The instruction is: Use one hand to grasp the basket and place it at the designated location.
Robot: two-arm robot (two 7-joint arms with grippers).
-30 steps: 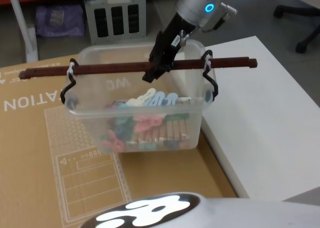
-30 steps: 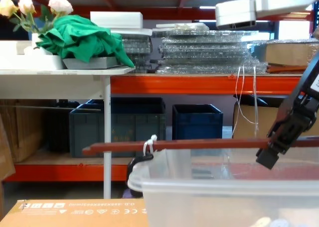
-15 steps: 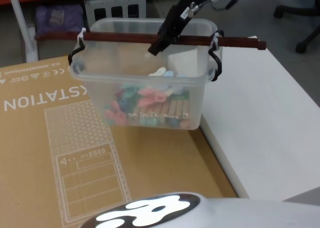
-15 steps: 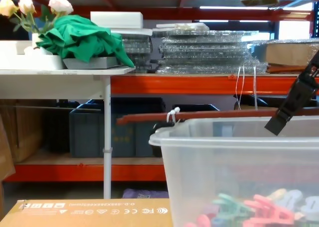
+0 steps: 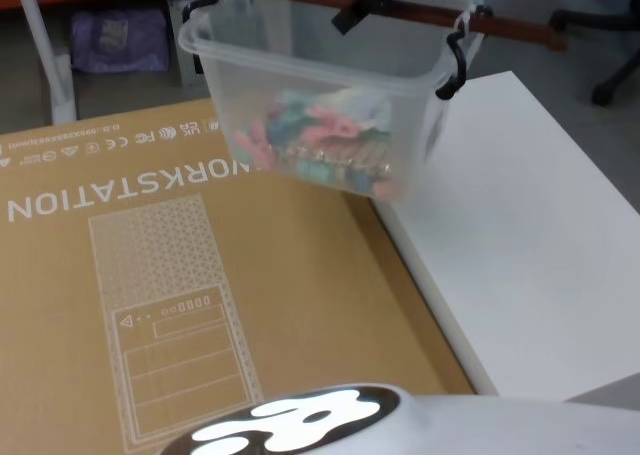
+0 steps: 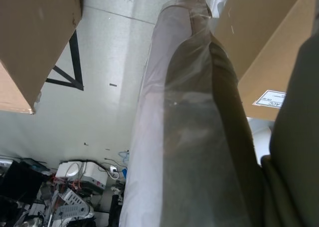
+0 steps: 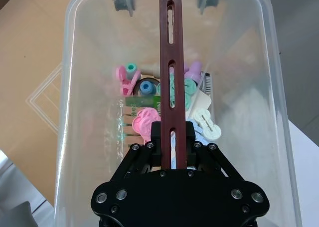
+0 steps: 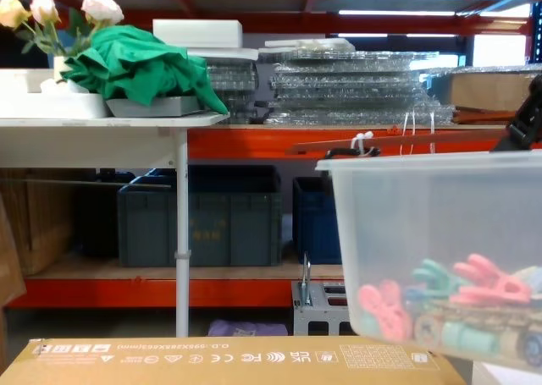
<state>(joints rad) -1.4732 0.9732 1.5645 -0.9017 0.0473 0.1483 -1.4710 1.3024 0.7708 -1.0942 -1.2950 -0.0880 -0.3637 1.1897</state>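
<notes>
Basket (image 5: 300, 80) hangs below the right gripper (image 7: 173, 131).
Jaws pinch its crosswise handle bar (image 7: 164, 47); the white table (image 5: 520, 235) lies seemingly just rightward.

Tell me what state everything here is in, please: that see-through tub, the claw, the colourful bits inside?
basket: open-topped, in the air above the cardboard sheet, tilted, hanging from its handle bar.
right claw: shut on the handle bar.
handle bar: up over the basket, gripped by the claw.
clothes pegs: heaped loose in the basket's bottom.
cardboard sheet: lying flat.
</notes>
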